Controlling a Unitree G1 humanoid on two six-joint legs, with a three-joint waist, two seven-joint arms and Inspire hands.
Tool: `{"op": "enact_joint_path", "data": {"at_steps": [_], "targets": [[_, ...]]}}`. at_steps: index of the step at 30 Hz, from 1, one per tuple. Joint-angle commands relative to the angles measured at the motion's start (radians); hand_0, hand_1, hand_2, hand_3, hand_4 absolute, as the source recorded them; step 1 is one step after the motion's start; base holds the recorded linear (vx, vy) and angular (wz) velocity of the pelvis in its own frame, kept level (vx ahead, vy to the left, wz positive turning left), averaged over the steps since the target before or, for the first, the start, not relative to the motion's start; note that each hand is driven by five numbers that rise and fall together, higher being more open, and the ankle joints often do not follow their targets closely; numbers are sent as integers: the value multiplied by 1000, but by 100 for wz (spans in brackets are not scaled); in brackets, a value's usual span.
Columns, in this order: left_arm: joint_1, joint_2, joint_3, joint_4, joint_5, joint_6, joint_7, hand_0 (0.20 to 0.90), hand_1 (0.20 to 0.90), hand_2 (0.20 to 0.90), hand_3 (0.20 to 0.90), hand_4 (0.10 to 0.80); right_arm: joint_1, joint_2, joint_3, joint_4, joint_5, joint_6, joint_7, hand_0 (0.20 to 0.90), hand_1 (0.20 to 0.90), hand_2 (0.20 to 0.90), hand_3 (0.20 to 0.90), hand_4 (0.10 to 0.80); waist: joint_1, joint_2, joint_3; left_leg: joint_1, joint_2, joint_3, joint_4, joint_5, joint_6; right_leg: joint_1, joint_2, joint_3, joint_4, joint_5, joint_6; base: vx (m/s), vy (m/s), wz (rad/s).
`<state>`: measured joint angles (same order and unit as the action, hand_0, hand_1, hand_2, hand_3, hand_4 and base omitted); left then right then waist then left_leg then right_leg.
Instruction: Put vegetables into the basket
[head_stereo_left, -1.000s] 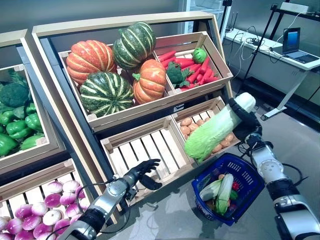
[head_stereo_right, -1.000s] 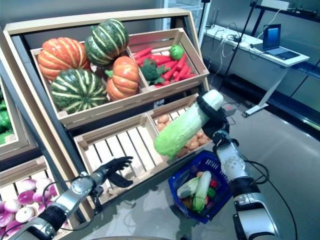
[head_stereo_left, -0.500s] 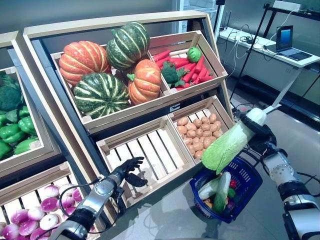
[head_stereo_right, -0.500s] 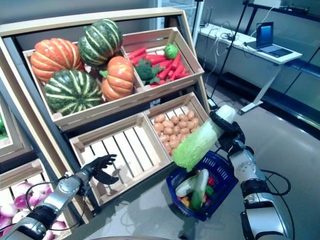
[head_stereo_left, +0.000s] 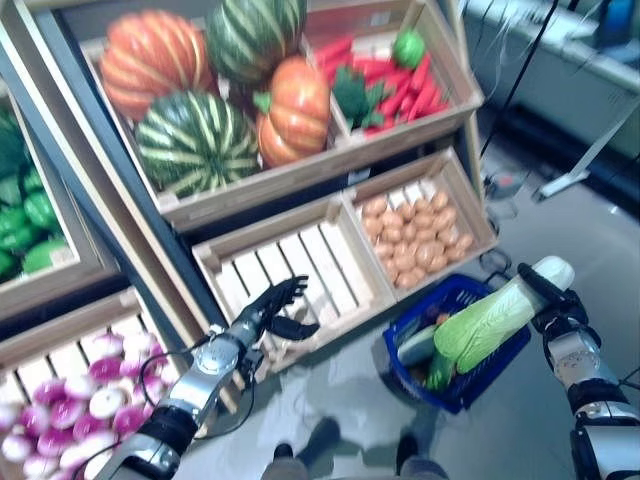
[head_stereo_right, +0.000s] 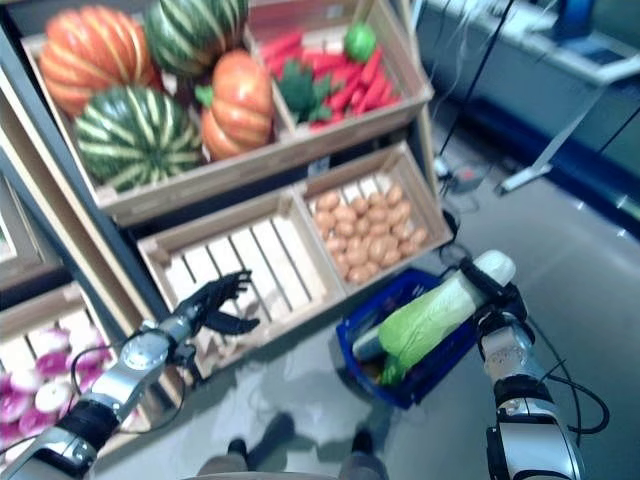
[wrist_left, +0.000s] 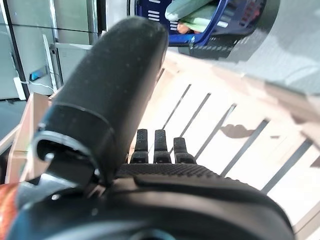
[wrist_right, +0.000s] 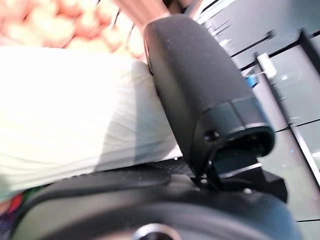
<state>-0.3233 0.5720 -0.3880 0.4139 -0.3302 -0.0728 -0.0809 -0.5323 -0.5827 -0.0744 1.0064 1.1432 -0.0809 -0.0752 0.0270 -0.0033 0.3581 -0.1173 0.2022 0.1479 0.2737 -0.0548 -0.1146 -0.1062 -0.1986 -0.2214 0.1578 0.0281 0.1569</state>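
The right hand (head_stereo_left: 549, 297) has its fingers curled around the white end of the cabbage (head_stereo_left: 487, 324), which lies tilted over the blue basket (head_stereo_left: 462, 380) on the floor. The left hand (head_stereo_left: 272, 309) hovers with fingers spread by the empty crate (head_stereo_left: 290, 270).

no text, label, number or sign can be read anywhere in these views.
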Motion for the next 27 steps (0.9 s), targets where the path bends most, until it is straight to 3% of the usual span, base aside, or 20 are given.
{"op": "enact_joint_path", "data": {"at_steps": [1,8,13,17,22,23,27], "targets": [[-41,48,4,-85,-51,-97,52,900,900,900,900,800,-81,-73,-42,-59,-4,-177,-21,300,300,300,300,400,27,-16,-11,-86,-4,-34,233,-144,31,-36,-76,6,245,-120,-40,-138,13,14],[-44,57,-37,-108,-119,-126,95,900,900,900,900,800,-149,-125,-35,-1,-47,-214,-49,300,300,300,300,400,33,24,79,-285,8,-81,540,-279,45,-230,-142,35,578,-242,-60,-94,13,12],[-53,71,-51,-140,-156,-204,112,900,900,900,900,800,-205,-159,-21,18,-82,-242,-64,300,300,300,300,400,30,47,127,-418,7,-105,718,-352,50,-399,-188,71,775,-309,-64,-103,3,19],[-66,75,-65,-170,-181,-251,121,900,900,900,900,800,-268,-194,-5,38,-117,-264,-97,300,300,300,300,400,24,68,151,-526,8,-126,878,-445,47,-528,-197,111,922,-391,-62,-56,-3,1],[-74,87,-83,-189,-189,-276,127,900,900,900,900,800,-331,-222,10,51,-120,-326,-149,300,300,300,300,400,19,86,160,-633,-1,-146,1005,-498,50,-650,-197,135,1047,-444,-66,-66,-4,7],[-73,92,-85,-192,-196,-280,127,900,900,900,900,800,-341,-227,9,49,-118,-336,-160,900,900,900,900,800,19,88,159,-650,-4,-151,1025,-506,52,-669,-194,140,1067,-452,-68,-52,-11,3],[-72,114,-85,-201,-219,-283,120,900,900,900,900,800,-367,-240,16,40,-154,-340,-204,900,900,900,900,800,18,94,156,-708,-8,-163,1091,-531,55,-733,-187,152,1139,-479,-71,-39,-4,2]]}}
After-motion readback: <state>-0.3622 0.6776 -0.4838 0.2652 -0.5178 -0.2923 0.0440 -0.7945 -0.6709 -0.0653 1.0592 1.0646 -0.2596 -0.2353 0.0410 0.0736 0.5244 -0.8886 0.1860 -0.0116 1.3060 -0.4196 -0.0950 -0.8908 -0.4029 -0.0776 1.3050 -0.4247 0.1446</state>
